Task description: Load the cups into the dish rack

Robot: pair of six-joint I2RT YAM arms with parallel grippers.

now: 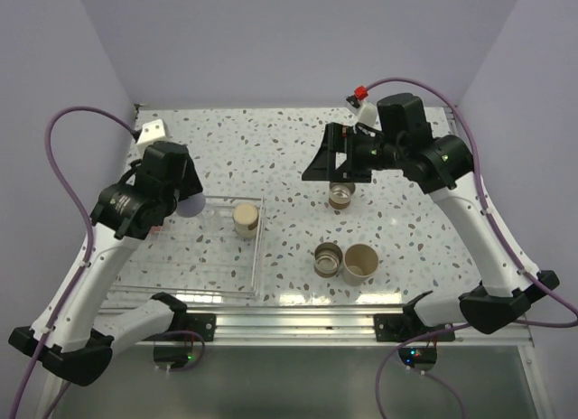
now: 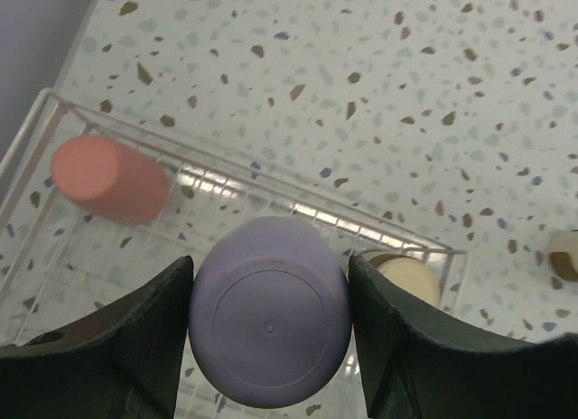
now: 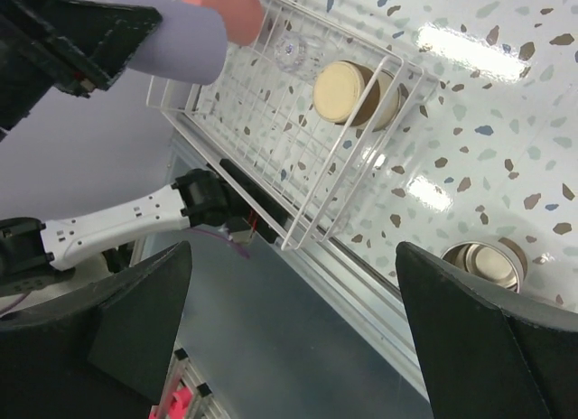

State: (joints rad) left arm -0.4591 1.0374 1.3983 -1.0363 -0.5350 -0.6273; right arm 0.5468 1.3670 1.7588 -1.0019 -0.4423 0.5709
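I'm reading colours off a white table (image 1: 262, 144) flecked brown, grey and blue.
I'm seeing a lavender cup (image 2: 269, 324), a coral cup (image 2: 108, 180) and a cream cup (image 1: 246, 219); the rack (image 3: 271, 166) is showing clear with white wires, the silver cups (image 1: 328, 258) are wearing brown bands, and a beige cup (image 1: 359, 263) is showing plain.

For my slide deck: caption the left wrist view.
Left pincer grips a round lavender cup over the clear wire dish rack containing a coral cup.

Top camera looks down; both close wrist cameras share the dish rack (image 3: 262, 130).
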